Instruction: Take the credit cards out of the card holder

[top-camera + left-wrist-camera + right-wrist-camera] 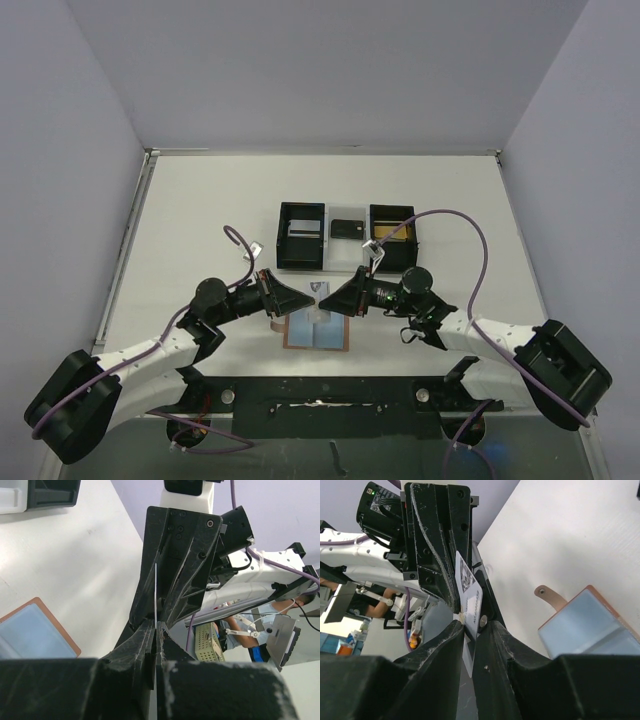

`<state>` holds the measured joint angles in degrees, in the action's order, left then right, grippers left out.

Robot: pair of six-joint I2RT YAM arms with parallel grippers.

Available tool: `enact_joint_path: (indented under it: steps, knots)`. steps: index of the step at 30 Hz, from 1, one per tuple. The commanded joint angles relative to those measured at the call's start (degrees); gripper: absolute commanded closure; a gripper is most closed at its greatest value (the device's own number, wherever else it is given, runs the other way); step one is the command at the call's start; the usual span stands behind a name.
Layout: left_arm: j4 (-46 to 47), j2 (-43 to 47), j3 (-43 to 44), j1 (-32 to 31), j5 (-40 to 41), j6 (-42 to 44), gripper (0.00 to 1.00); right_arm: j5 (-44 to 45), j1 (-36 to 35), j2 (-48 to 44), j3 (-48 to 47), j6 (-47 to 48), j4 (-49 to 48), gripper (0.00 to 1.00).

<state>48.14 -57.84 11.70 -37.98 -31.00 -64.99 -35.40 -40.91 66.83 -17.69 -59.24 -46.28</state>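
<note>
The card holder lies open on the table, blue lining up, also visible in the left wrist view and the right wrist view. Just above it the two grippers meet tip to tip. My left gripper is shut on a thin pale credit card, seen edge-on. In the right wrist view that card shows a printed code. My right gripper has its fingers close on either side of the card's free end, with a narrow gap still showing. From above, the card is a small white patch between both grippers.
A black three-compartment tray stands behind the grippers. It holds a silver-grey card on the left, a black card in the white middle and a gold card on the right. The holder's tab points toward my left arm.
</note>
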Motion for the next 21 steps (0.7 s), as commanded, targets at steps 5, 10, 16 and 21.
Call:
enact_joint_path:
  steps: [5, 10, 16, 21]
  knots:
    - [7.5, 0.4, 0.4, 0.2, -2.3, -1.2, 1.0, -2.6, 0.3, 2.2, -3.3, -3.0, -5.0, 0.81]
    - [6.9, 0.7, 0.1, 0.2, -2.1, -0.7, 1.0, -2.9, 0.4, 1.8, -2.7, -3.6, -6.0, 0.87]
    - [7.1, 1.2, -0.4, 0.1, -2.6, -0.7, 1.0, -2.8, 0.6, 1.3, -1.9, -4.6, -7.9, 0.82]
    - [7.1, 1.5, -0.5, 0.2, -3.0, -0.6, 1.0, -2.6, 0.6, 1.7, -2.3, -5.5, -8.5, 0.73]
